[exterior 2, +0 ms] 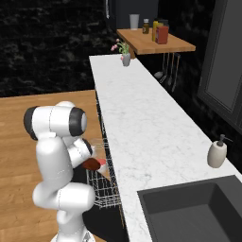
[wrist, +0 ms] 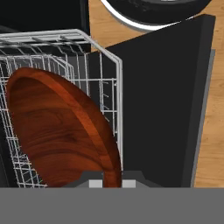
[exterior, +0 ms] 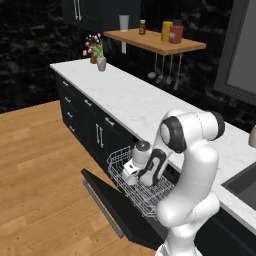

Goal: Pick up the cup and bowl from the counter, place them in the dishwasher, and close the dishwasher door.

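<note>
My gripper [wrist: 109, 183] is shut on the rim of the reddish-brown bowl [wrist: 61, 131], which stands on edge and tilted inside the white wire rack [wrist: 105, 57] of the dishwasher. The rack [exterior: 117, 160] is pulled out over the black dishwasher door [exterior: 107, 197], which hangs open and slopes down toward the wooden floor. From the right, the bowl [exterior 2: 90, 164] shows as a red patch at the hand, just above the rack [exterior 2: 105, 189]. The white marble counter [exterior: 130, 100] runs above. The cup is hidden.
A beige soap dispenser [exterior 2: 217, 153] stands by the dark sink [exterior 2: 194, 212]. A vase of pink flowers [exterior: 101, 62] sits at the counter's far end, under a wooden shelf [exterior: 155, 41] with bottles. Open wooden floor [exterior: 40, 175] lies left of the door.
</note>
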Available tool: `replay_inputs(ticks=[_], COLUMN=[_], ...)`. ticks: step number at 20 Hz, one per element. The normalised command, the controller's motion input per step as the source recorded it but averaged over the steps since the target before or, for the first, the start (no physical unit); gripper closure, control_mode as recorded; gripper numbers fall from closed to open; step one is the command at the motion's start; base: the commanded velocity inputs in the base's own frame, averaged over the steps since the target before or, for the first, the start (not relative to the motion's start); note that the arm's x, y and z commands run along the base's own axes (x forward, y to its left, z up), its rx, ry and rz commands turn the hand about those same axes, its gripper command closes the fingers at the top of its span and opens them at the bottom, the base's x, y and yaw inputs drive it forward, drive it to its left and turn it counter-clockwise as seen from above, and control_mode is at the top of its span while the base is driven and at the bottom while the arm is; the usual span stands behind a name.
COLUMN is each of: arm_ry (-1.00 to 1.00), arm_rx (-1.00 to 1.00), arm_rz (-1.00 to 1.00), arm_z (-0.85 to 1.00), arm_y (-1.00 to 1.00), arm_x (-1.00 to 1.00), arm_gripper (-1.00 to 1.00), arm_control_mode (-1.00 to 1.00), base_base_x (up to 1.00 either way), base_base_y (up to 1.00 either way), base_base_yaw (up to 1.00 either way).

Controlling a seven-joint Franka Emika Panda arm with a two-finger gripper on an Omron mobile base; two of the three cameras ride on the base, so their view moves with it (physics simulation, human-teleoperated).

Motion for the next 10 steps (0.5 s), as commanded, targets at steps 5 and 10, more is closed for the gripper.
replay_inputs(ticks=[5,10], arm_ry=[0.00,0.00], arm_rx=[-0.01,-0.02], arm_rz=[0.00,0.00], arm_z=[-0.65,-0.81], arm_y=[-0.06,-0.09], arm_x=[0.03,0.00], arm_gripper=[1.00,1.00], arm_control_mode=[-1.00,-1.00], base_base_x=[0.00,0.00], base_base_y=[0.00,0.00], base_base_yaw=[0.00,0.00])
